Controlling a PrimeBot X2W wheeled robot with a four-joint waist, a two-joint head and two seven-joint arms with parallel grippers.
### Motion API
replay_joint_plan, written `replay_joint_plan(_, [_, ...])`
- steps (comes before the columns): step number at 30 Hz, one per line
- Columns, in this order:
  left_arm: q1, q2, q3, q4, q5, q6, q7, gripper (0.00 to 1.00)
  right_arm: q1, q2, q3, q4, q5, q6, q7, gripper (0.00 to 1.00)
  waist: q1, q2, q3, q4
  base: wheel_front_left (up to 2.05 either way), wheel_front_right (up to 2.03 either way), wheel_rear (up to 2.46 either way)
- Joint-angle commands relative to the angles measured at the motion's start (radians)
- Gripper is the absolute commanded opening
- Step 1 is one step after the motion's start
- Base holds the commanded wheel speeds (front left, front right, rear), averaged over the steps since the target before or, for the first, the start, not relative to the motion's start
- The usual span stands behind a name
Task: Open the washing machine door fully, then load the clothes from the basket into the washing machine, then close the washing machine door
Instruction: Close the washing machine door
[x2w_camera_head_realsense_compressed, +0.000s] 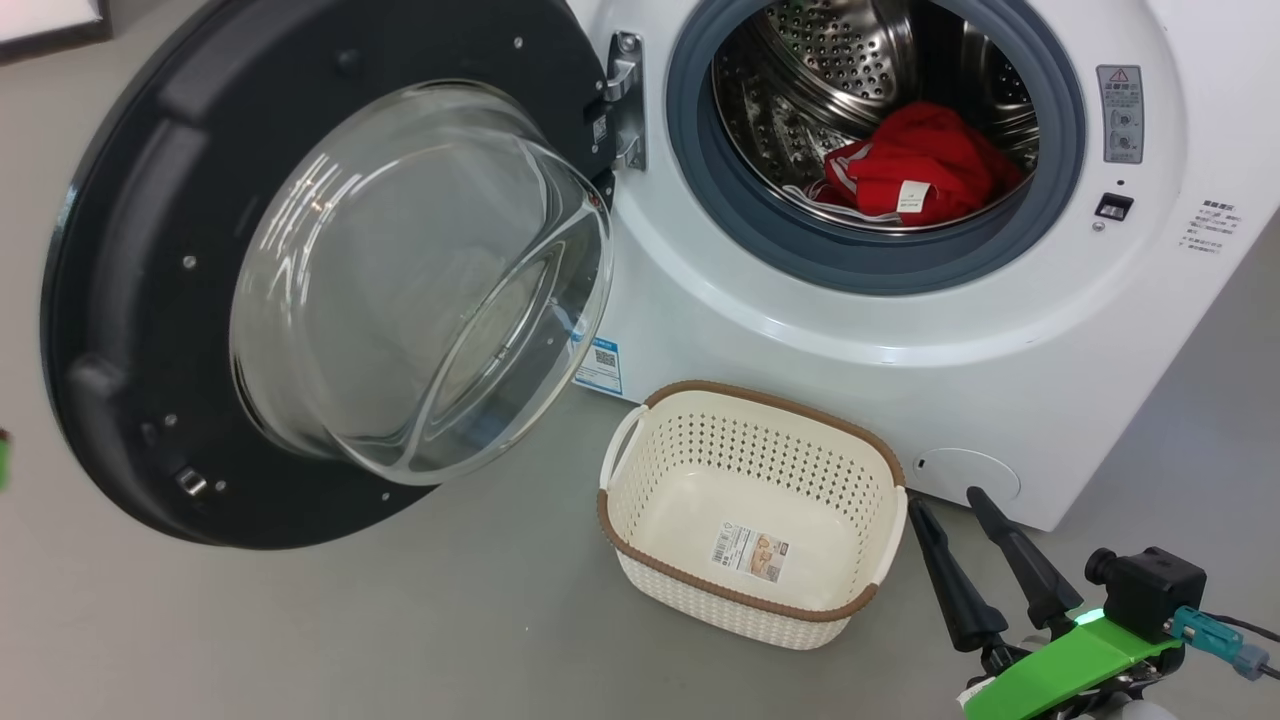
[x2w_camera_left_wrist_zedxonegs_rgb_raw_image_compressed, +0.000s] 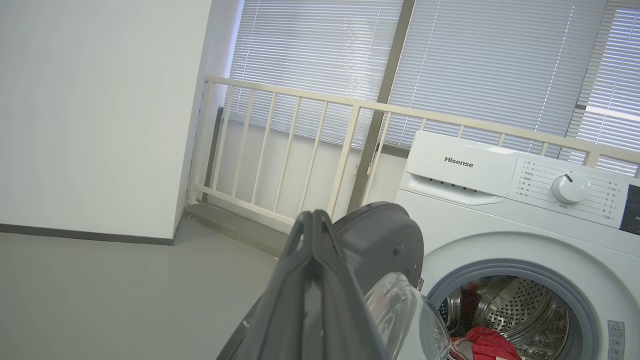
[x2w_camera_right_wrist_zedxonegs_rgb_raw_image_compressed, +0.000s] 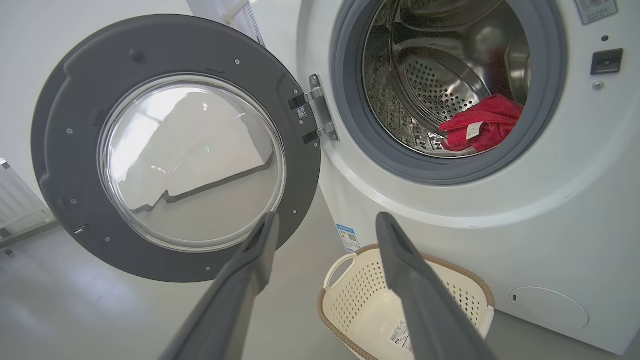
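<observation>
One white boxy front-loading washing machine. One round glossy black door with clear glass bowl. One bright red fabric garment. One small cream-white perforated plastic basket, brown-rimmed. One blue sticker. One round white hatch.

Smooth grey floor; the washing machine stands on it; the basket sits upright just before the machine's front.

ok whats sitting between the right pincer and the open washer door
The empty basket stands between right pincer and washing machine door in the head view.
</observation>
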Motion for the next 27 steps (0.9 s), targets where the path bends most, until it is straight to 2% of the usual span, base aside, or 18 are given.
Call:
replay_joint_plan(1, [-0.073,0.055,0.055,0.005,-0.038,-0.001,0.027,0.0,-0.005,-0.006,0.015,-0.027,-0.002,0.002,-0.005,1.0,0.0,-0.0001,0.003,-0.007,0.0,0.0,0.0])
replay_joint_plan(13, [-0.322,0.111,0.203,0.344,-0.276,0.089,0.173,0.0,-0.017,-0.009,0.017,-0.026,-0.002,0.002,-0.005,1.0,0.0,-0.0001,0.016,-0.041,0.0,0.0,0.0])
replay_joint_plan(18, [-0.376,0.134,0.258,0.512,-0.343,0.123,0.217,0.0,-0.022,-0.011,0.018,-0.025,0.0,0.002,-0.005,1.0,0.0,-0.0001,0.017,-0.063,0.0,0.0,0.0])
replay_joint_plan(27, [-0.447,0.148,0.311,0.708,-0.419,0.185,0.279,0.0,-0.022,-0.015,0.019,-0.021,0.004,0.002,-0.005,1.0,0.0,-0.0001,0.021,-0.088,0.0,0.0,0.0])
